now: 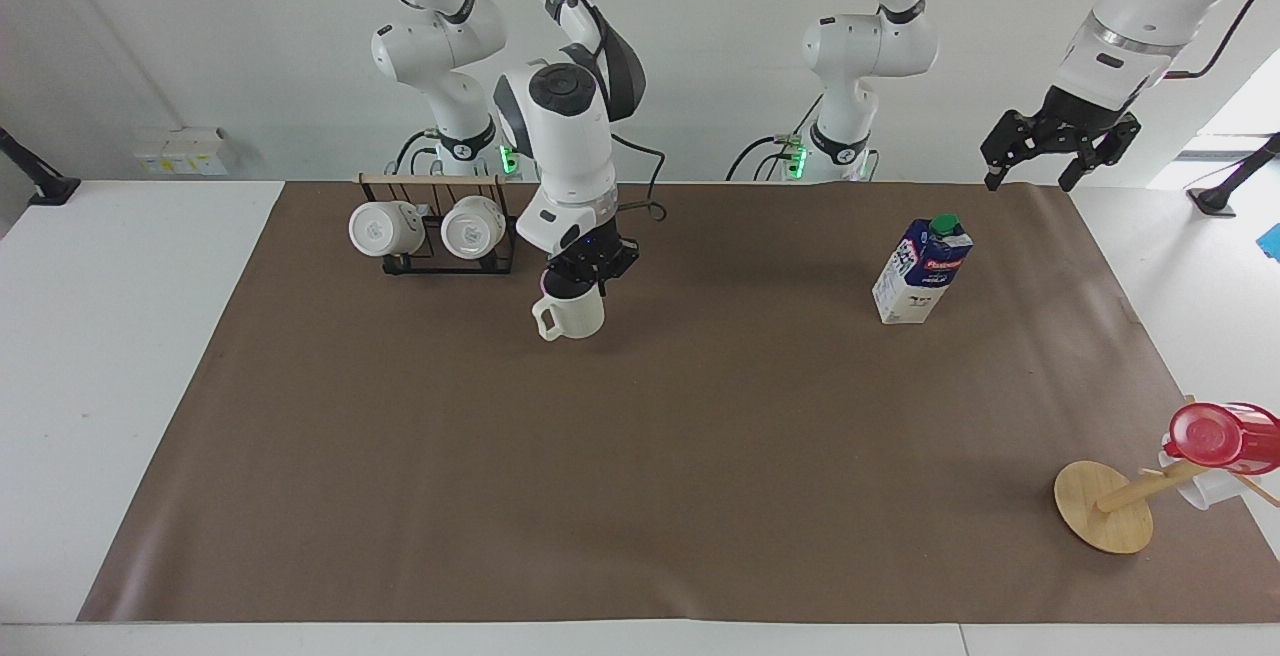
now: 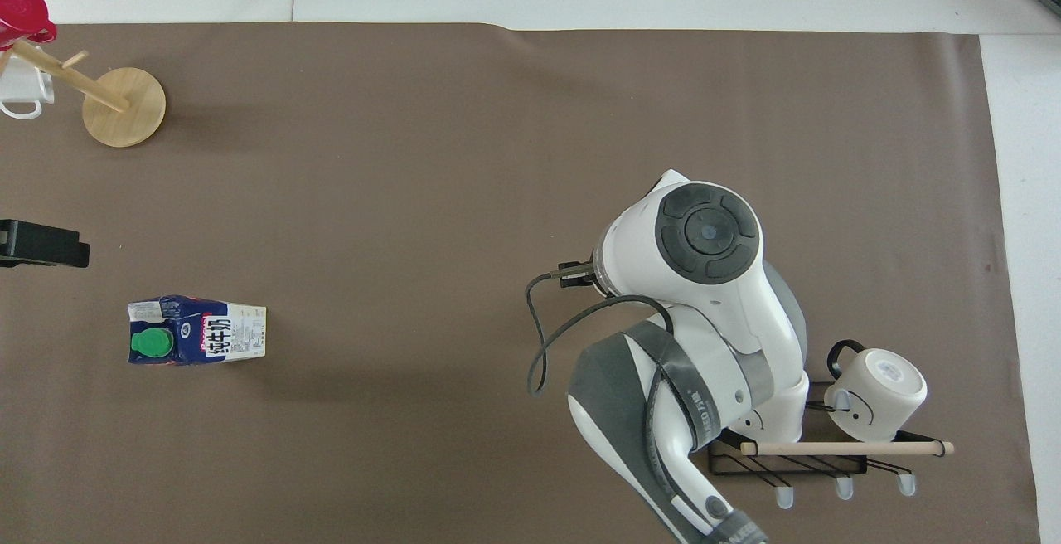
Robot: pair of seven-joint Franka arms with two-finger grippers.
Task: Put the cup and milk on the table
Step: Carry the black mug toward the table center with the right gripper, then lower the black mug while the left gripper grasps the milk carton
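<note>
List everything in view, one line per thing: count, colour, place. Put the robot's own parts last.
cup: one, cream-white, held over the mat beside the rack.
milk: one, blue-and-white carton with green cap, upright on the mat toward the left arm's end.
table: one, white.
mat: one, brown, covering most of the table.
rack: one, black wire with wooden bar, at the mat's edge nearest the robots.
white mugs: two, hanging on the rack.
wooden stand: one, upright, farthest from the robots at the left arm's end.
red cup: one, on the stand.
right gripper: shut on the cup's rim.
left gripper: open, raised, waiting.
</note>
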